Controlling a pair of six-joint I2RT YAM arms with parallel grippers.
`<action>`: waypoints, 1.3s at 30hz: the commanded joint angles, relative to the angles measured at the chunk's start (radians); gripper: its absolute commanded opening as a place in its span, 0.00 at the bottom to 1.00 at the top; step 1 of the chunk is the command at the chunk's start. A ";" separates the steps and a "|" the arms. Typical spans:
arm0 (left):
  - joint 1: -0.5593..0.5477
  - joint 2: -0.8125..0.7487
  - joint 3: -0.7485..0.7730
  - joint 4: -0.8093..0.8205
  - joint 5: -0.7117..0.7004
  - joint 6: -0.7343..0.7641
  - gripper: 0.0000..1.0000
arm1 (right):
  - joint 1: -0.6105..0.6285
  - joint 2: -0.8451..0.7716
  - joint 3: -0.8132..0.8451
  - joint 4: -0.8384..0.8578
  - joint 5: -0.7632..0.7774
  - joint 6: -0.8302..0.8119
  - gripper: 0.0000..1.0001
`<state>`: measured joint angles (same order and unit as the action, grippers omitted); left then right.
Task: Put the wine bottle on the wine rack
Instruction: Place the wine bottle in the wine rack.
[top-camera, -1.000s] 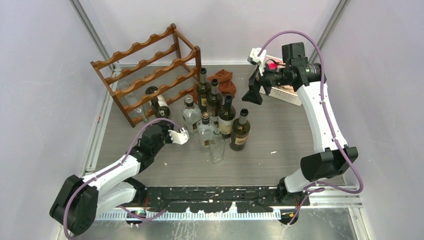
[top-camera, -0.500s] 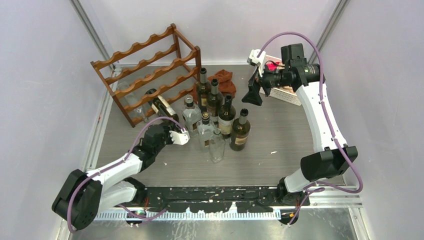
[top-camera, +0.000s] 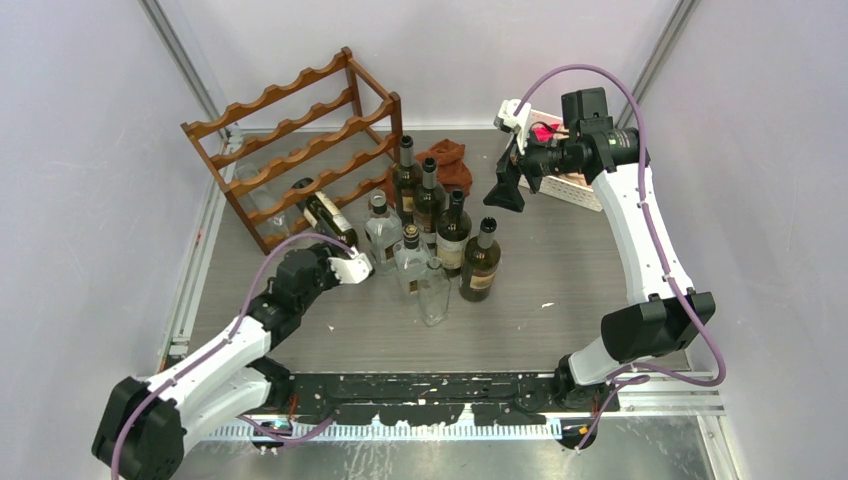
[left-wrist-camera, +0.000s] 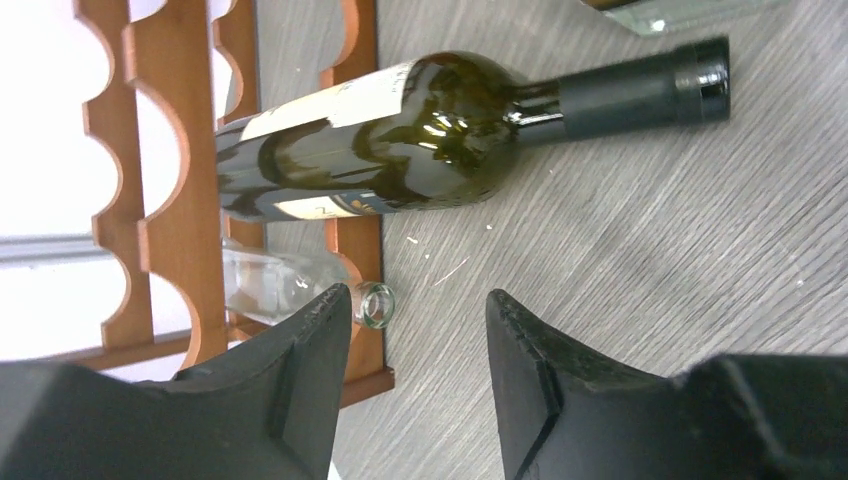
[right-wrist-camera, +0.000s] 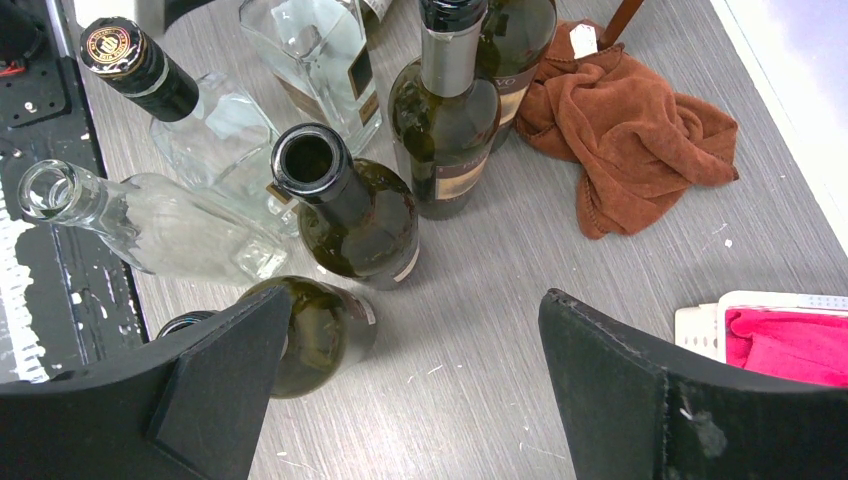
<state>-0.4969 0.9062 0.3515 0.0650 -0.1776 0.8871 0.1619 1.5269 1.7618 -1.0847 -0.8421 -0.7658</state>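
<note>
The wine rack (top-camera: 300, 110) of dark reddish wood stands at the back left. A dark green wine bottle (top-camera: 322, 210) lies with its base end across the rack's lowest rails (left-wrist-camera: 180, 230), its capped neck pointing out over the table. In the left wrist view that bottle (left-wrist-camera: 400, 140) lies just beyond my fingertips. My left gripper (top-camera: 358, 268) (left-wrist-camera: 418, 300) is open and empty, a short way in front of the bottle. My right gripper (top-camera: 503, 188) (right-wrist-camera: 415, 300) hangs wide open above the table, holding nothing.
Several upright bottles (top-camera: 440, 230) (right-wrist-camera: 350, 210), dark and clear, cluster mid-table right of the rack. A clear bottle (left-wrist-camera: 280, 285) lies in the rack's bottom tier. A brown cloth (top-camera: 447, 165) lies behind them. A white basket (top-camera: 570, 185) with pink contents sits at the back right.
My left gripper has opened wider and drawn back slightly from the wine bottle, which has settled tilted on the rack's bottom tier. The right arm has barely moved.
</note>
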 joint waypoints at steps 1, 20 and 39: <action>0.004 -0.099 0.087 -0.132 0.006 -0.167 0.56 | 0.004 -0.032 0.004 0.029 -0.009 -0.015 1.00; 0.079 0.030 0.676 -0.722 -0.076 -1.355 0.80 | 0.004 -0.038 -0.016 0.032 0.009 -0.023 1.00; 0.015 0.159 0.199 -0.035 -0.323 -1.855 0.50 | 0.002 -0.037 -0.038 0.094 0.100 0.052 1.00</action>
<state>-0.4664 0.9997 0.5789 -0.2344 -0.4450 -0.9161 0.1619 1.5242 1.7184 -1.0401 -0.7601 -0.7383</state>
